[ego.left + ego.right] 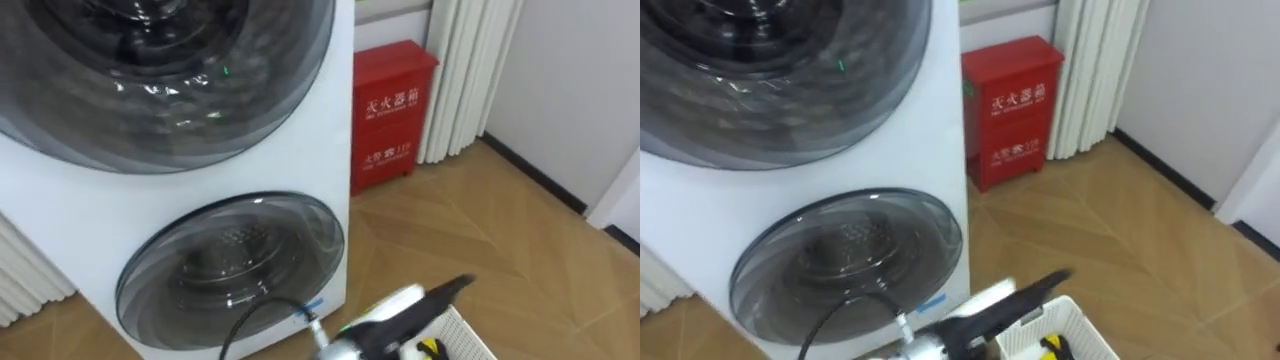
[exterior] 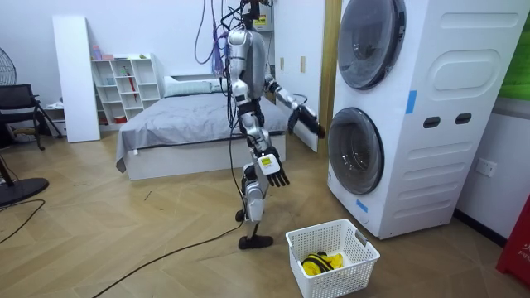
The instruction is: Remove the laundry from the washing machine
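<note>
A yellow garment (image 2: pixel 321 263) is lying in the white basket (image 2: pixel 331 283), which is sitting on the floor just beside the washing machine (image 2: pixel 431 116) (its lower door (image 2: pixel 356 151) seemingly shut). The right hand (image 2: pixel 276 171) is being hung low, fingers spread and empty; the left hand (image 2: pixel 313 126) is being held out toward the machine, and it is open and empty.

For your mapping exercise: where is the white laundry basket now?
Room view: the white laundry basket sits on the floor before the washing machine, at the robot's right.
</note>
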### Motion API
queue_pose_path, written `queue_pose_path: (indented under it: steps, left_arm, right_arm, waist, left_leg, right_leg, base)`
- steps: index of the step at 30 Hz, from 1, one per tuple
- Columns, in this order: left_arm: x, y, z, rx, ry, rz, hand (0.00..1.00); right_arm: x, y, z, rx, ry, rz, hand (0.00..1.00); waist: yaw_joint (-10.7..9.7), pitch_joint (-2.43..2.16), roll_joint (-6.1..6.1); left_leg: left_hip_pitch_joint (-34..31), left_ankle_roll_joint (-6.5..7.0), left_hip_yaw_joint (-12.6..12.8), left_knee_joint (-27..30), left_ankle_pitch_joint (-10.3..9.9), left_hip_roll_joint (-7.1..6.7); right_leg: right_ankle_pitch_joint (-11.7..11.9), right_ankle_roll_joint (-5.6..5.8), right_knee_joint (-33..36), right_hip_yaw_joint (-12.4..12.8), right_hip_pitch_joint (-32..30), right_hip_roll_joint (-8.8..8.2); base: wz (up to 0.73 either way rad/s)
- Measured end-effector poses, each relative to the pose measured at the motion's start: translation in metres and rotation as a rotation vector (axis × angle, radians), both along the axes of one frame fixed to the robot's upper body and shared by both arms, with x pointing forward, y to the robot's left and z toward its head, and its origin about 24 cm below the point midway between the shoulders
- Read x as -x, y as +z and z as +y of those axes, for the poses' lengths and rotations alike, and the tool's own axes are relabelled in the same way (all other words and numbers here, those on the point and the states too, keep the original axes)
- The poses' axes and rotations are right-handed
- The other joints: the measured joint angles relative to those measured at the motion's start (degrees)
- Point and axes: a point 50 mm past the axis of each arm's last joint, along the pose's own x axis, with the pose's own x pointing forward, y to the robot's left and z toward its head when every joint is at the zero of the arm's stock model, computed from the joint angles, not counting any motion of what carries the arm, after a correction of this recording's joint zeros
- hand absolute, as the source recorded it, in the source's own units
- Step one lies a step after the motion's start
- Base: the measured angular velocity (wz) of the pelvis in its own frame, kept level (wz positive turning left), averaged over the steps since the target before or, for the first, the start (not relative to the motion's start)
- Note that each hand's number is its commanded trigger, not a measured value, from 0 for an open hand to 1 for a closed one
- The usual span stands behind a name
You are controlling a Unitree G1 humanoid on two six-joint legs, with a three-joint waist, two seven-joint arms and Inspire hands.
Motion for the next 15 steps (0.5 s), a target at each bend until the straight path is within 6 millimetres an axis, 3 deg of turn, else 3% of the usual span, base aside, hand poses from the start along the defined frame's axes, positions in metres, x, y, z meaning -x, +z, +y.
queue_pose_path:
  steps: [1, 2, 3, 5, 6, 8, 11, 15]
  left_arm:
    - [0.011, -0.020, 0.031, -0.073, 0.125, 0.062, 0.00]
    - [0.024, -0.036, 0.063, -0.141, 0.252, 0.115, 0.00]
    - [0.033, -0.043, 0.077, -0.175, 0.312, 0.136, 0.00]
    - [0.072, -0.065, 0.135, -0.334, 0.529, 0.232, 0.00]
    - [0.082, -0.068, 0.148, -0.375, 0.568, 0.256, 0.00]
    - [0.123, -0.075, 0.181, -0.490, 0.679, 0.318, 0.00]
    - [0.166, -0.079, 0.201, -0.621, 0.752, 0.385, 0.00]
    - [0.201, -0.085, 0.197, -0.681, 0.775, 0.487, 0.00]
  right_arm:
    - [0.005, -0.001, -0.001, -0.003, -0.023, 0.003, 0.00]
    - [0.012, -0.001, -0.003, -0.008, -0.059, 0.010, 0.00]
    - [0.016, -0.002, -0.004, -0.006, -0.069, 0.015, 0.00]
    - [0.029, -0.003, -0.006, 0.000, -0.087, 0.043, 0.00]
    - [0.032, -0.003, -0.007, 0.002, -0.090, 0.048, 0.00]
    - [0.038, -0.004, -0.009, 0.012, -0.098, 0.064, 0.00]
    - [0.043, -0.004, -0.012, 0.024, -0.091, 0.081, 0.00]
    - [0.046, -0.005, -0.013, 0.029, -0.096, 0.098, 0.00]
  waist:
    - [1.15, -0.42, -0.08]
    - [2.76, -0.52, -0.58]
    - [3.62, -0.55, -0.88]
    - [6.49, -1.16, -1.90]
    - [7.02, -1.20, -1.88]
    - [8.73, -1.35, -1.68]
    - [10.99, -1.15, -1.17]
    - [12.82, -1.07, -0.34]
  left_leg:
    - [-0.11, -0.01, -0.15, 0.00, 0.00, 0.09]
    - [-0.08, -0.02, -0.31, -0.04, 0.00, 0.16]
    - [-0.02, -0.01, -0.35, -0.03, 0.00, 0.22]
    - [-0.01, -0.34, -1.66, -0.02, -0.20, 0.45]
    - [0.04, -0.50, -2.24, -0.02, -0.30, 0.47]
    - [0.49, -0.90, -3.28, -0.02, -0.61, 0.43]
    - [1.78, -0.89, -3.79, -0.23, -0.64, 0.24]
    - [2.39, -0.90, -4.60, -0.29, -0.89, 0.22]
  right_leg:
    - [-0.01, -0.05, -0.18, -0.06, 0.13, 0.09]
    - [-0.02, -0.08, -0.25, -0.10, 0.27, 0.18]
    - [-0.02, -0.09, -0.25, -0.25, 0.21, 0.22]
    - [0.02, -0.14, -0.23, -2.16, 0.51, 0.36]
    - [0.02, -0.14, -0.26, -2.85, 0.81, 0.35]
    - [0.02, -0.14, -0.26, -5.07, 1.38, 0.21]
    - [0.04, -0.14, -0.46, -7.44, 2.86, -0.08]
    - [0.03, -0.13, -0.53, -8.19, 4.01, -0.16]
  base:
    - [-0.09]
    - [-0.06]
    - [-0.08]
    - [0.05]
    - [0.30]
    - [0.27]
    - [0.11]
    - [0.15]
